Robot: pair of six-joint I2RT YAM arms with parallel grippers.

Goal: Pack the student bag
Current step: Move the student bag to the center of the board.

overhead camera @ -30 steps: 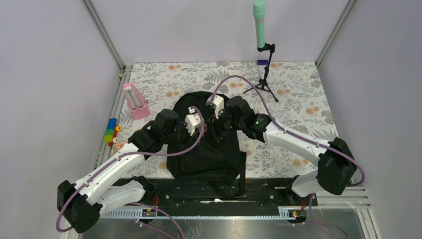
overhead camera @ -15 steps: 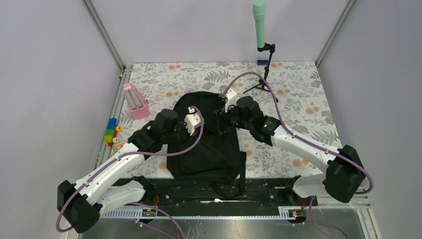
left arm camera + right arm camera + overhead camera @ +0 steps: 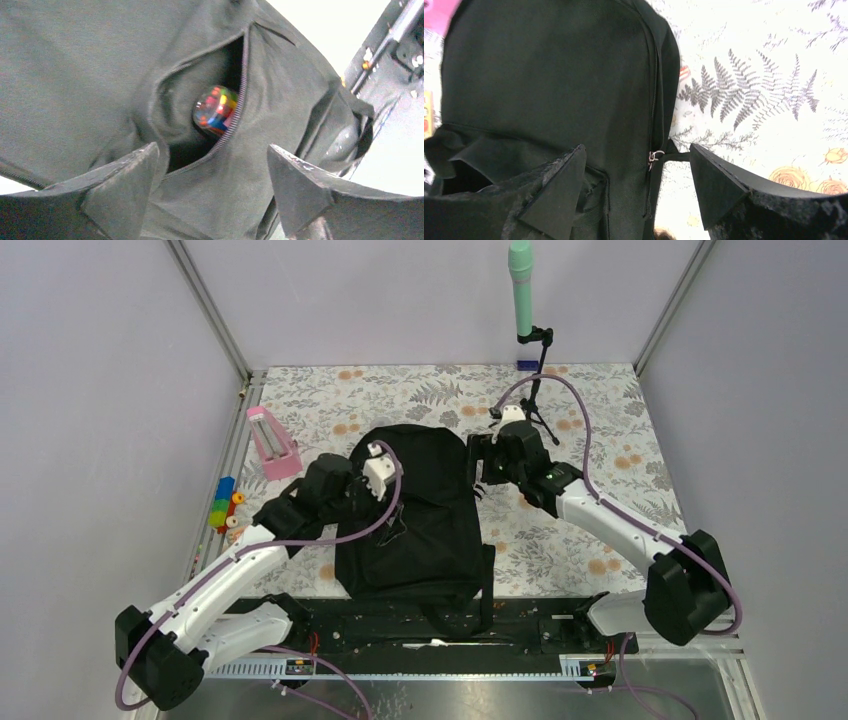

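Note:
The student bag (image 3: pixel 425 530) lies flat in the middle of the table, a large black backpack. In the left wrist view its zipped pocket (image 3: pixel 235 95) gapes open with a multicoloured ball (image 3: pixel 216 110) inside. My left gripper (image 3: pixel 392 495) (image 3: pixel 211 147) hovers open just above the fabric below that opening, holding nothing. My right gripper (image 3: pixel 478 472) (image 3: pixel 636 147) stands open over the bag's right edge, astride a metal zip pull (image 3: pixel 654 156), with nothing held.
A pink wedge-shaped object (image 3: pixel 270 442) and coloured blocks (image 3: pixel 225 505) sit at the left. A tripod stand (image 3: pixel 535 400) with a green microphone (image 3: pixel 521 285) stands at the back right. A black rail (image 3: pixel 420 625) runs along the near edge.
My left gripper has gone from shut to open and drawn back slightly left. My right gripper has moved right off the bag's middle to its right edge and opened wider.

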